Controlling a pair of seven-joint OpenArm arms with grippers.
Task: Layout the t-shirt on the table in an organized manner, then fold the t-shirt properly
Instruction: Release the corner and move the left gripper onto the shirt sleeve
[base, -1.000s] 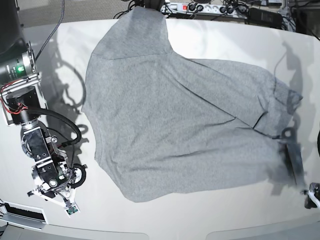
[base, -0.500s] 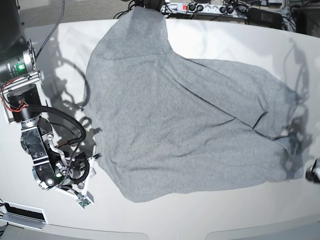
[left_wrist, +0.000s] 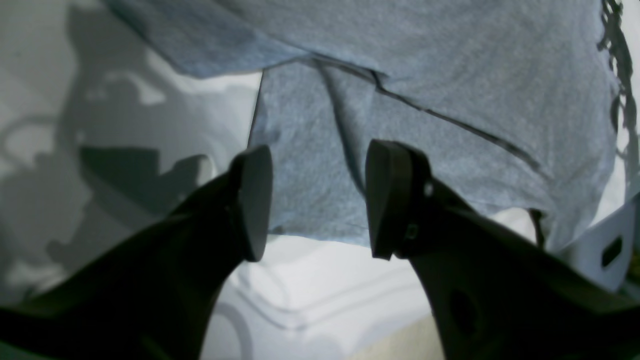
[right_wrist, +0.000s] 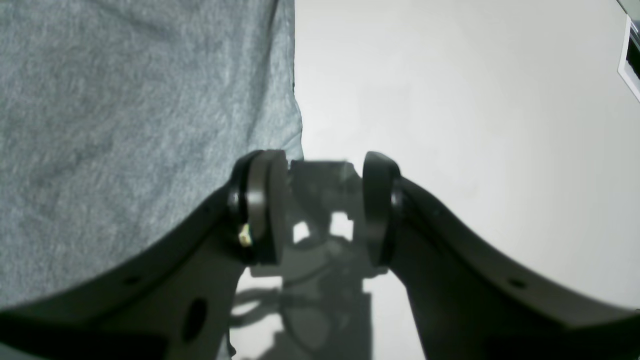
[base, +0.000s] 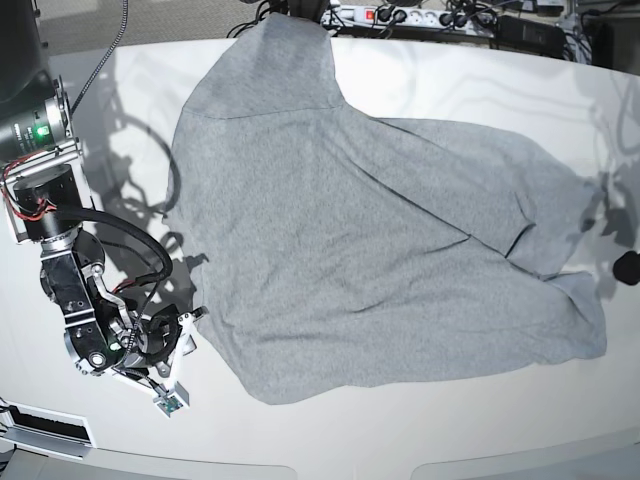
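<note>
The grey t-shirt (base: 360, 220) lies spread, plain side up, across the white table (base: 420, 430), with a fold running through its right part. In the base view my right gripper (base: 188, 325) sits at the shirt's lower left edge. The right wrist view shows this gripper (right_wrist: 320, 207) open and holding nothing, one finger (right_wrist: 262, 207) over the shirt's hem (right_wrist: 295, 125). My left gripper (left_wrist: 317, 200) is open above the t-shirt (left_wrist: 450, 100) near its edge, nothing between the fingers. In the base view only a dark part of the left arm (base: 627, 268) shows at the right edge.
A power strip (base: 400, 15) and cables lie beyond the table's far edge, where the shirt's top hangs over. The right arm's base and wiring (base: 45, 200) stand at the table's left. A white bracket (left_wrist: 610, 250) shows at the left wrist view's right.
The right gripper has swung right to the shirt's lower left edge. The left gripper has drawn off the shirt's lower right corner toward the right edge of the base view.
</note>
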